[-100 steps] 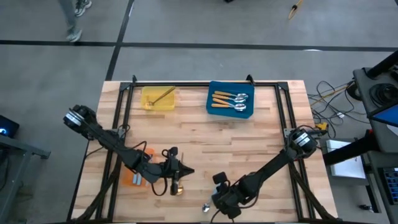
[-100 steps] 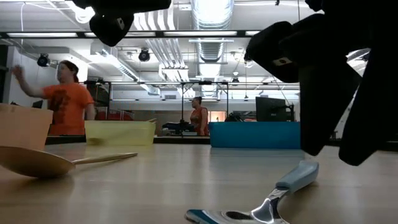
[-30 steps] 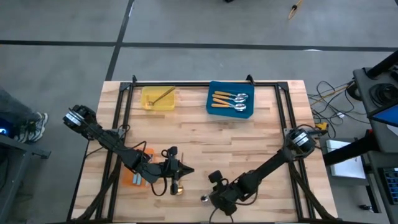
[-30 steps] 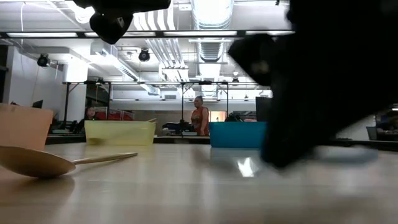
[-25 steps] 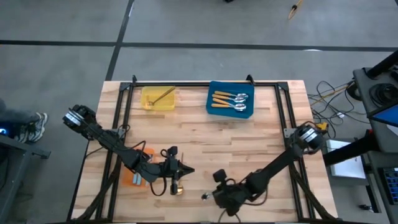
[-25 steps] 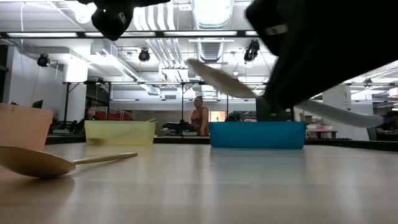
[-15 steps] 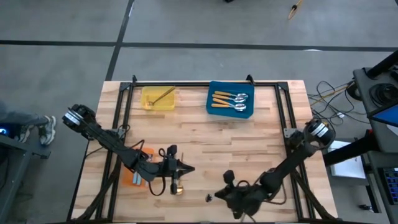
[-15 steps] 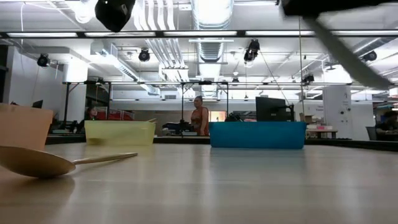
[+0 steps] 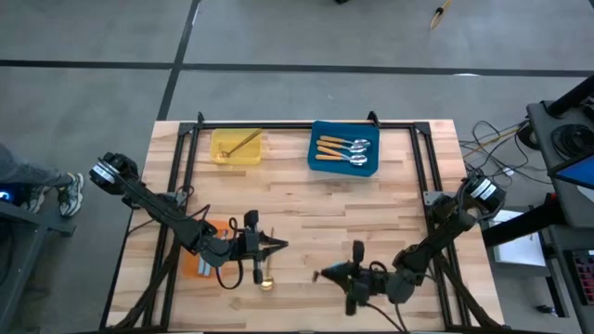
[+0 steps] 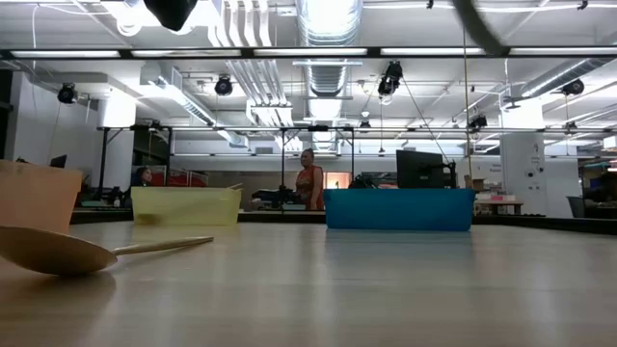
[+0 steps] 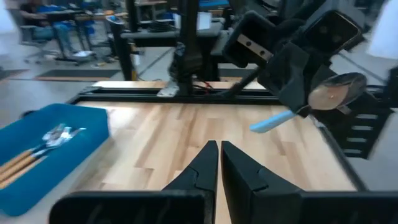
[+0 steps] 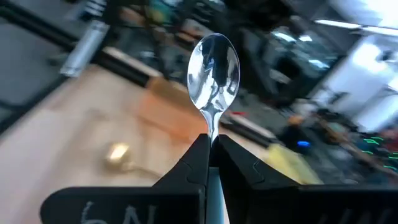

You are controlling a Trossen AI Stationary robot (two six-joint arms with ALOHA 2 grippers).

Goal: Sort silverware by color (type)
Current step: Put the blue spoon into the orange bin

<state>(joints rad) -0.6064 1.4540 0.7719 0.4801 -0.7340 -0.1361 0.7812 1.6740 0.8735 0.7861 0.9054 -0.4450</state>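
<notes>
Spoon [image 12: 214, 79] with a light-blue handle sits pinched in the right gripper [image 12: 211, 147], raised above the table's [image 9: 306, 218] near edge. Just left, the left gripper [image 9: 277, 245] hovers, fingers closed on nothing, beside a gold spoon [image 9: 264, 276]. Far back, orange-handled spoons [image 9: 342, 149] lie in the blue tray [image 9: 315, 162], one gold in the yellow tray [image 9: 221, 156].

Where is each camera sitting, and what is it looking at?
High view: above the table, looking straight down; both arms show, the left tool and right tool.
Low view: at tabletop height, looking across at the gold spoon and the room; only bits of arm at the top.
Left wrist view: on the left arm, past its shut tool, facing the right arm.
Right wrist view: on the right arm, its tool shut on the blue-handled spoon.
Shared: the left wrist view sees that spoon too.
</notes>
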